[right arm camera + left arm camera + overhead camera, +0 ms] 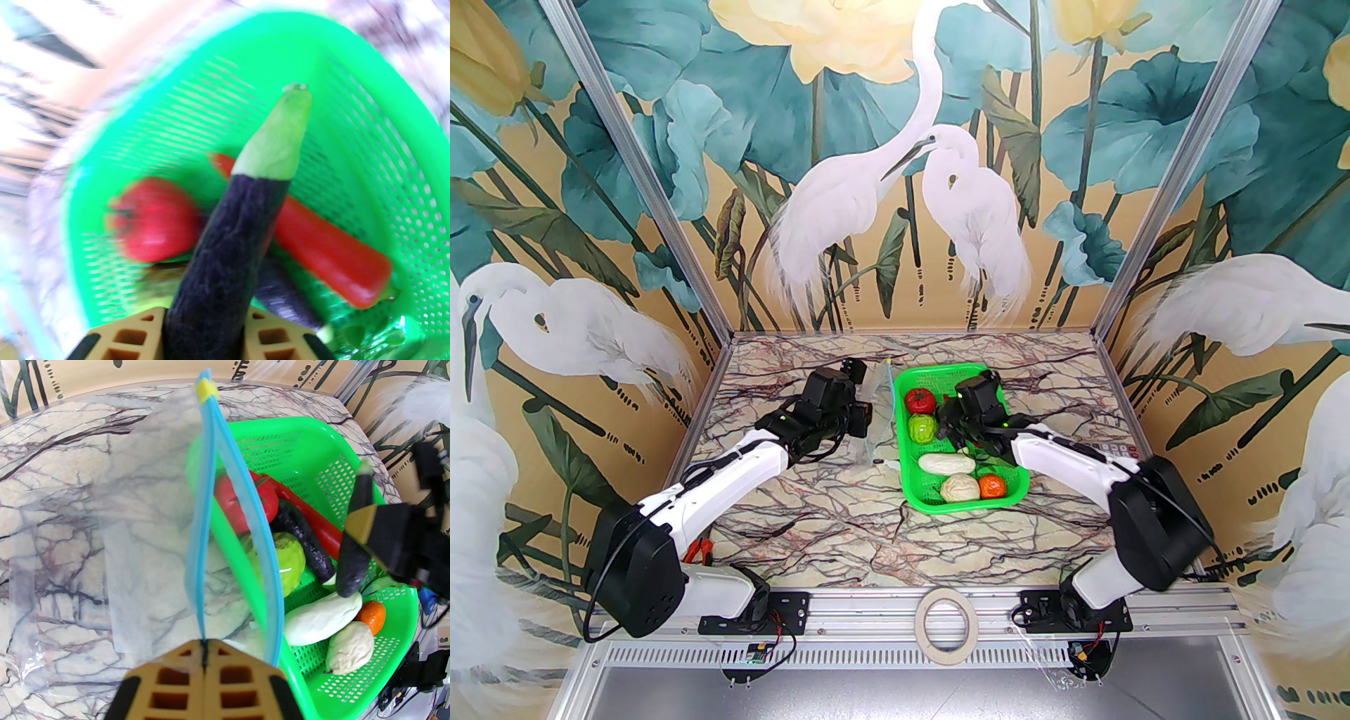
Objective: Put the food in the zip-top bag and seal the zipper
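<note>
Right tool grips an eggplant raised over the basket. Left tool pinches the bag at its zipper, mouth open. Bag looks empty, other food lies in the basket, and sealing is not yet done.

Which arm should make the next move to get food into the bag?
The right. The right gripper is shut on an eggplant over the basket, beside the open mouth of the bag. The left gripper is occupied pinching the bag's blue strip, holding it up.
</note>
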You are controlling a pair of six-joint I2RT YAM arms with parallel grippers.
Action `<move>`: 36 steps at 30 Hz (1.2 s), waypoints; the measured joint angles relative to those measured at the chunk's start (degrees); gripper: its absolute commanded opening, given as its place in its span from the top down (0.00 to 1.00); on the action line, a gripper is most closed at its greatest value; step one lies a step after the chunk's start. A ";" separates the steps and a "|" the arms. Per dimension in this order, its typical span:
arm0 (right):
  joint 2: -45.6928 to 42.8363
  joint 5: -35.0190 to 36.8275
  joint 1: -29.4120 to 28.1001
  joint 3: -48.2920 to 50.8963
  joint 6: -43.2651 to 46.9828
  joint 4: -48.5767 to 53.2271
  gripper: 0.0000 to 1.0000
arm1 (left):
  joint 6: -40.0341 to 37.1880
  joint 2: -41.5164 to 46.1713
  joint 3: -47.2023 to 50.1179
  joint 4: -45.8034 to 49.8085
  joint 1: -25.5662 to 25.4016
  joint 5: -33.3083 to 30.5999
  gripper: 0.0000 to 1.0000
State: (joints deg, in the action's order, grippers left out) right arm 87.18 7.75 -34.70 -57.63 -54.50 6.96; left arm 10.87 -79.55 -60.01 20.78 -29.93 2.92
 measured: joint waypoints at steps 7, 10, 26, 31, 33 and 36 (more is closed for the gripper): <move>-2.01 -0.63 -5.70 -4.17 5.46 -6.78 0.80 | 0.52 -0.07 -1.90 0.26 0.00 2.78 1.00; -1.81 -0.87 -7.63 -6.12 6.93 -8.00 0.80 | 0.94 -0.09 -2.40 0.39 0.00 3.74 1.00; 8.11 1.16 -10.60 -12.98 10.25 -7.93 0.80 | 3.74 0.09 -3.13 0.59 0.31 7.26 1.00; 8.44 3.45 -11.78 -13.42 11.28 -6.34 0.80 | 4.61 0.44 -3.17 1.11 0.35 7.74 1.00; 8.52 4.61 -12.20 -14.10 11.85 -5.33 0.79 | 4.81 0.55 -3.17 1.22 0.37 7.72 1.00; 8.96 5.90 -12.79 -15.78 12.83 -2.84 0.77 | 5.01 1.03 -3.17 1.73 0.76 7.74 1.00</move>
State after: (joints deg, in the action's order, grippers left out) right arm 96.14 13.65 -47.48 -73.41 -41.67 4.12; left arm 15.88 -78.52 -63.18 22.50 -29.17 10.66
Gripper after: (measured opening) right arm 0.310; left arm 0.055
